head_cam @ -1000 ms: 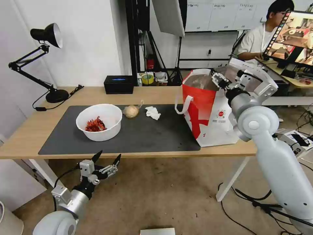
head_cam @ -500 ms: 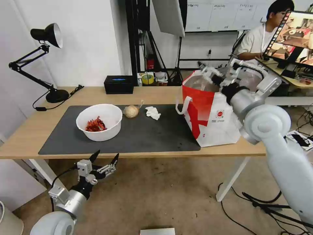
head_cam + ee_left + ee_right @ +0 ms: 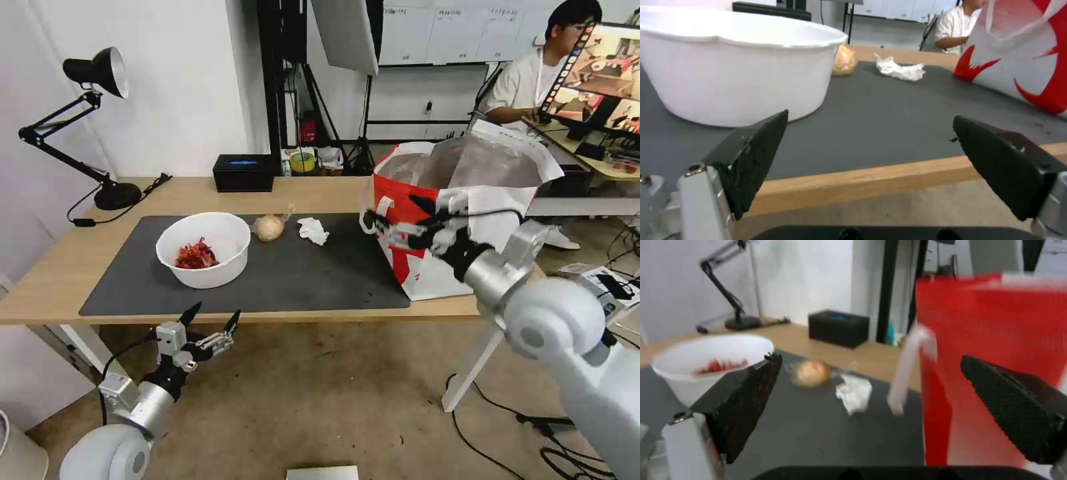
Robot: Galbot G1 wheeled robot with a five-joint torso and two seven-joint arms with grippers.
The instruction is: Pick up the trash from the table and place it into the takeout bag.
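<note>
Your right end effector (image 3: 393,220) is out of the bag and down in front of it, jaws apart and empty!

A second ago it was up over the bag (image 3: 427,253) mouth; now it hangs beside the white handle, over the mat's right end, so that drop looks done and the next piece is yours to fetch. On the counter (image 3: 200,193) you've got the bowl (image 3: 203,249) with red scraps at left, the wrapped lump (image 3: 269,227) just beside its rim, and the tissue (image 3: 312,231) a little further right, nearest your right arm. Open mat lies between tissue and bag, so there's good room to sweep in. Mind the handle close by. Your left end effector (image 3: 212,322) waits below the front edge, jaws spread, holding nothing.
</note>
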